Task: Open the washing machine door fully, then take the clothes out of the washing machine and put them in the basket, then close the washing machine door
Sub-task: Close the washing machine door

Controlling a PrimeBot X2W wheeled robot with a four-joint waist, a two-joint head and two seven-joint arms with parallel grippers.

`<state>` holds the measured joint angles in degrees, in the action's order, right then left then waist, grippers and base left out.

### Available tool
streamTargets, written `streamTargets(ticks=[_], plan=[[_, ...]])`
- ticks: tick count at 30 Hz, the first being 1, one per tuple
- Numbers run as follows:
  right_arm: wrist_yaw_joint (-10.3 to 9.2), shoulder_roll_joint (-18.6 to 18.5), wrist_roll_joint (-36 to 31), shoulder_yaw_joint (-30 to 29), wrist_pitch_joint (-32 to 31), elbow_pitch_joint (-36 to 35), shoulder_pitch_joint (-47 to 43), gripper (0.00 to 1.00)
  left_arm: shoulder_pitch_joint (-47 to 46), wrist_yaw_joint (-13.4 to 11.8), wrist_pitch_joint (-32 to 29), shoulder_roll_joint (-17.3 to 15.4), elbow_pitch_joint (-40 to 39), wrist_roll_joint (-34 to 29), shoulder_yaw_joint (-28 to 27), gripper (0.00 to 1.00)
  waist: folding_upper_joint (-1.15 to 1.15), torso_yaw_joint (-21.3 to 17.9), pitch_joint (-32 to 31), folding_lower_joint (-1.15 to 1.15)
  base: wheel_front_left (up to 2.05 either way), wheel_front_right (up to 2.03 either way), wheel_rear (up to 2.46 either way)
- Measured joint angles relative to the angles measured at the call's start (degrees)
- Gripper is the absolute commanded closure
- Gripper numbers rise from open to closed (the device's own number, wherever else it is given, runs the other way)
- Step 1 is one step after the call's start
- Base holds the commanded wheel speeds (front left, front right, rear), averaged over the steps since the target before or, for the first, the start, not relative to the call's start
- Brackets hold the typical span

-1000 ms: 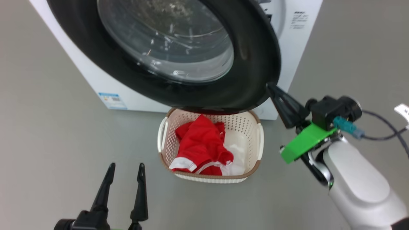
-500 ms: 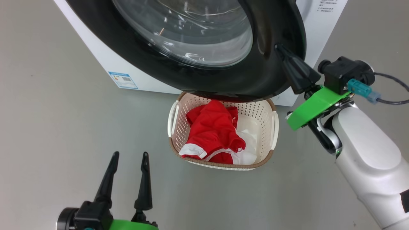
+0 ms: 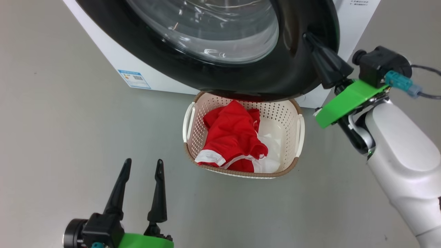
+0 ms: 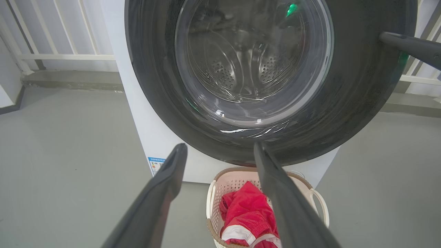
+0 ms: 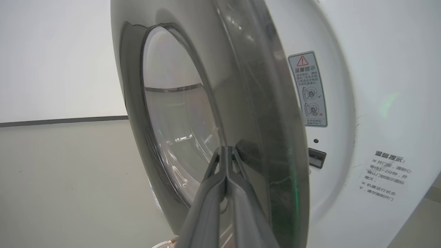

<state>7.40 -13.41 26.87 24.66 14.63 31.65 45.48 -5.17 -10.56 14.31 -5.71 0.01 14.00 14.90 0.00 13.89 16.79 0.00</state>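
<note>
The washing machine door (image 3: 241, 79), glossy black rim round a clear glass bowl, hangs over the far end of the basket (image 3: 241, 174). The red and white clothes (image 3: 234, 134) lie inside the basket. My right gripper (image 3: 306, 36) is shut, its tips pressed on the rim's right side. In the right wrist view the right gripper (image 5: 225, 150) touches the door (image 5: 262, 103), which stands slightly off the washing machine (image 5: 379, 86). My left gripper (image 3: 143, 163) is open and empty, low at the left. The left wrist view has the left gripper (image 4: 218, 150) facing the door (image 4: 344, 103), basket (image 4: 213, 186) and clothes (image 4: 248, 210).
Grey floor surrounds the washing machine (image 3: 113, 58), which carries a small blue label (image 3: 134, 78). A warning sticker (image 5: 307, 89) and a dark latch slot (image 5: 317, 157) sit on its front. White railings (image 4: 51, 55) run behind the machine. A cable (image 3: 427, 94) trails from my right wrist.
The head view has shifted. My right gripper's tips went from the door's lower right edge onto its rim face, and the door swung nearer the machine front. The left gripper stays open.
</note>
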Motion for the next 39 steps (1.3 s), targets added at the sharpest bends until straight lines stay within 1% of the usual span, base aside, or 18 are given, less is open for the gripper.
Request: streamTargets(ticks=[10,12,18,24,34,39], plan=[[0.15,-1.53,1.27,-1.24,0.0,4.63,5.48,1.0,-1.11,0.62,0.0,1.19,-0.1,-0.45,-0.04,0.0,0.0,1.19,1.82,0.0,0.0,0.0,0.0],[0.15,-1.85,1.37,-1.56,0.0,5.64,6.68,1.0,-1.18,1.04,0.0,1.27,-0.1,-0.79,-0.1,0.0,0.0,1.39,2.21,0.0,0.0,0.0,0.0],[0.15,-2.23,1.37,-2.45,0.0,7.75,9.99,1.0,-2.1,1.11,0.0,1.9,-0.12,-1.62,-0.41,0.0,0.0,1.51,3.33,0.0,0.0,0.0,0.0],[0.15,-2.3,1.12,-5.22,0.01,9.43,12.12,1.0,-2.32,2.02,0.0,2.38,-0.09,-1.96,-0.44,0.0,0.0,1.55,3.94,0.0,0.0,0.0,0.0],[0.15,-2.32,0.2,-6.1,0.08,9.83,12.6,1.0,-3.53,2.52,0.01,2.93,0.69,-2.38,-0.43,0.0,0.0,1.59,3.66,0.0,0.0,0.0,0.0],[0.15,-1.79,0.37,-5.1,0.08,7.91,11.87,1.0,-3.53,2.53,0.01,2.94,1.42,-2.38,-0.49,0.0,0.0,1.39,2.71,0.0,0.0,0.0,0.0]])
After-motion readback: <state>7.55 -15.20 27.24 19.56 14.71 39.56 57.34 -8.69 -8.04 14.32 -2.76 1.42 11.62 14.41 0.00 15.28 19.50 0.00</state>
